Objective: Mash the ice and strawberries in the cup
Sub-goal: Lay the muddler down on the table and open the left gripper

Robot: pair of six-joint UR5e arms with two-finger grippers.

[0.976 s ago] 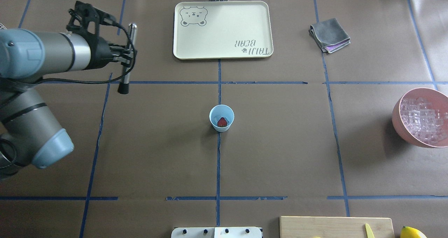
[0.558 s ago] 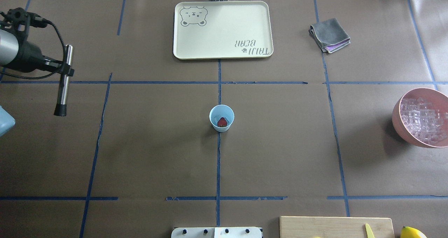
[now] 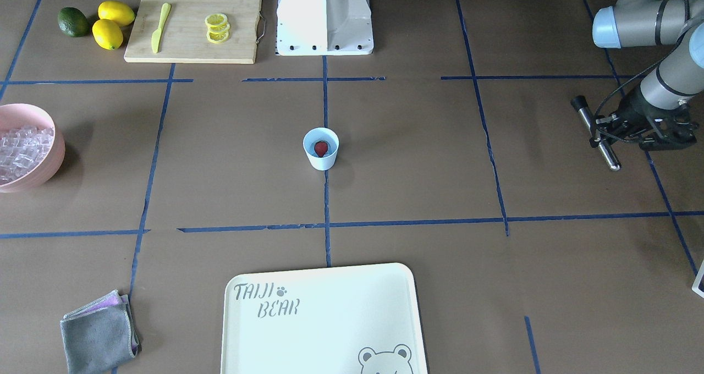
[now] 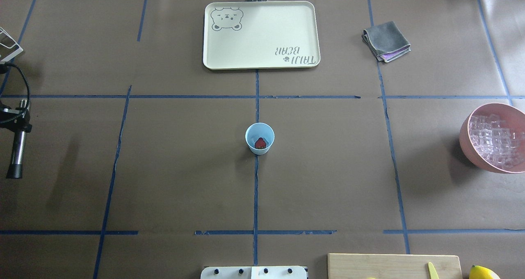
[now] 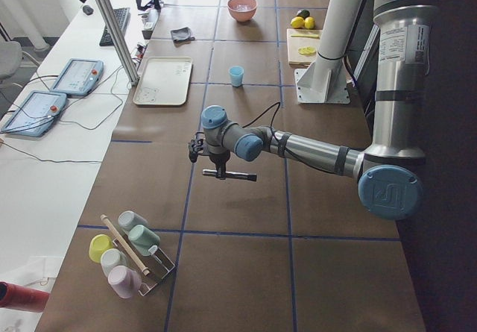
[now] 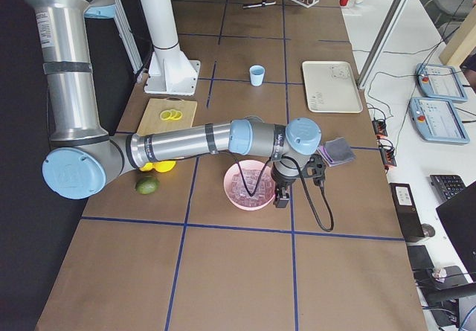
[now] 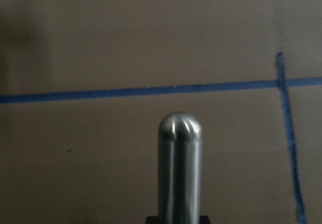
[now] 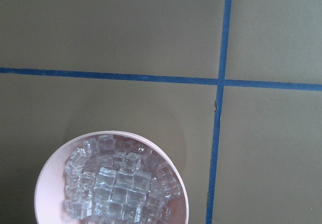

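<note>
The jaws of the left gripper [image 3: 600, 135] are clenched across the middle of a steel muddler [image 3: 609, 155]. It is held roughly level above the table [image 3: 418, 143], with its black tip turned toward the robot's side, well away from the cup [image 3: 322, 162]. The right gripper [image 6: 281, 195] is shown only in the exterior right view, hung over the near rim of the pink bowl [image 8: 48, 183], and whether its jaws are parted or closed cannot be told. The ice [image 8: 118, 183] is heaped in that bowl at the table's right end. The cup is set upright at the table's centre on a blue tape line, and the strawberry [image 3: 321, 148] lies inside it. A cream tray [image 3: 324, 319] and a folded grey cloth [image 3: 99, 330] are placed on the operators' side. A cutting board [image 3: 187, 44] with lemon slices [image 3: 216, 27] is placed beside the robot's base.
</note>
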